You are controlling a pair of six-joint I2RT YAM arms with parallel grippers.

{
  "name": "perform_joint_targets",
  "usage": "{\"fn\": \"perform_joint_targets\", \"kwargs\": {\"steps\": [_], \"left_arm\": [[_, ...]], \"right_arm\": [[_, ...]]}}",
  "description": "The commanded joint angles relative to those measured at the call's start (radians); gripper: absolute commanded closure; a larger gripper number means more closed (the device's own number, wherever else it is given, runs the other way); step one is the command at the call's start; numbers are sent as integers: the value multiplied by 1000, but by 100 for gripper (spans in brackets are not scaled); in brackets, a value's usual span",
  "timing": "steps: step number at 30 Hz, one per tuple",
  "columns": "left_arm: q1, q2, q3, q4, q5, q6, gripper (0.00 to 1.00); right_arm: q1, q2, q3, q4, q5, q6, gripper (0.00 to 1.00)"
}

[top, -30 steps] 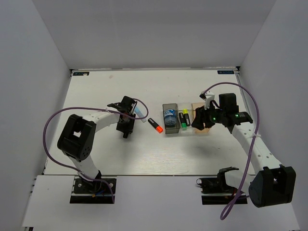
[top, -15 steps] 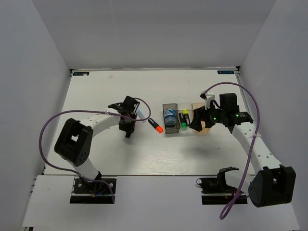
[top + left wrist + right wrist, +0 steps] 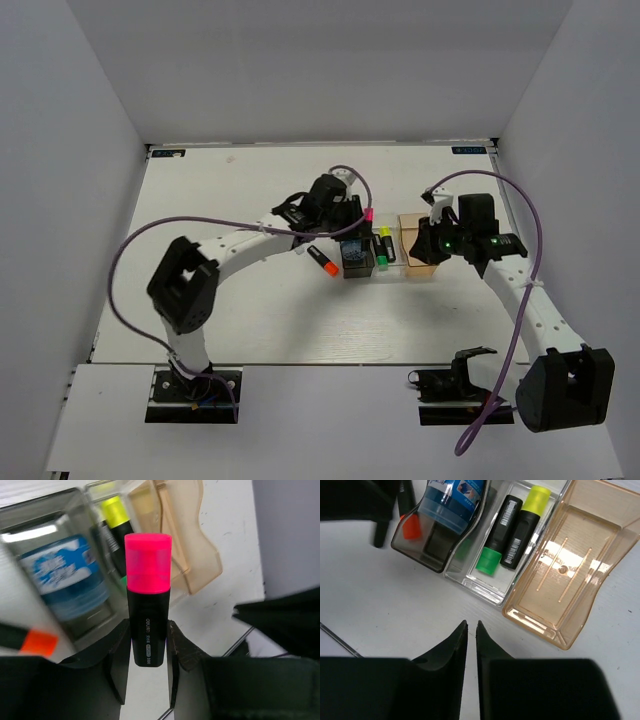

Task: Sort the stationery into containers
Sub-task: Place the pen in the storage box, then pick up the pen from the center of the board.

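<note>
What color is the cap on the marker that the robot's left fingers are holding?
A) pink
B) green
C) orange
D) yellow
A: the highlighter pinched between the left arm's fingers has a bright pink cap.

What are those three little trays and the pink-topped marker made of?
All look like plastic. The dark grey bin, clear bin and tan-orange bin seem thin and glossy: each is see-through with bright reflections. The pink highlighter looks smooth and hard, with an opaque black body and faintly translucent cap.
</note>
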Motion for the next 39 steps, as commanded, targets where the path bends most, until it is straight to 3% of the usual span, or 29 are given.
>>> {"fn": "perform_joint_targets", "kwargs": {"steps": [1, 5, 10, 11, 13, 14, 22, 23, 25, 26, 27, 28, 32, 33, 34, 36, 38, 39], "left_arm": [[-34, 119, 88, 159, 69, -175, 100], [-49, 272, 222, 248, 81, -242, 100], [-51, 356, 291, 261, 83, -284, 97], [-51, 373, 306, 250, 74, -287, 81], [-51, 378, 311, 227, 69, -278, 64], [-49, 380, 308, 221, 64, -269, 48], [-45, 373, 339, 144, 61, -227, 41], [-45, 373, 342, 139, 66, -222, 42], [-46, 344, 334, 130, 69, -201, 57], [-46, 334, 323, 126, 67, -196, 68], [-45, 300, 316, 117, 63, -154, 94], [-43, 254, 282, 101, 55, -134, 100], [-45, 84, 185, -67, -88, 27, 100], [-43, 24, 170, -144, -160, 47, 92], [-32, -26, 118, -223, -233, 70, 66], [-12, -88, 60, -317, -274, 72, 58], [41, -157, -67, -357, -324, 51, 38], [60, -248, -103, -402, -327, 45, 38]], "right_arm": [[-11, -41, -18, 59, 41, 31, 83], [-17, -54, -21, 64, 44, 37, 76], [-31, -60, -23, 62, 39, 37, 69], [-32, -64, -26, 63, 38, 37, 68], [-37, -66, -26, 63, 36, 37, 63], [-29, -71, -26, 63, 30, 37, 63], [-52, -63, -26, 55, 6, 32, 56], [-54, -64, -26, 56, 7, 32, 54], [-58, -63, -27, 55, -7, 32, 54], [-58, -63, -27, 56, -10, 28, 54], [-63, -63, -30, 53, -32, 29, 56], [-63, -60, -30, 55, -39, 23, 59], [-61, -60, -35, 52, -120, -1, 75], [-63, -57, -40, 52, -134, -7, 79], [-63, -52, -41, 41, -176, -42, 79], [-45, -38, -37, 29, -229, -117, 75], [-5, -9, 9, -14, -269, -180, 73], [33, 26, 26, -40, -264, -223, 68]]}}
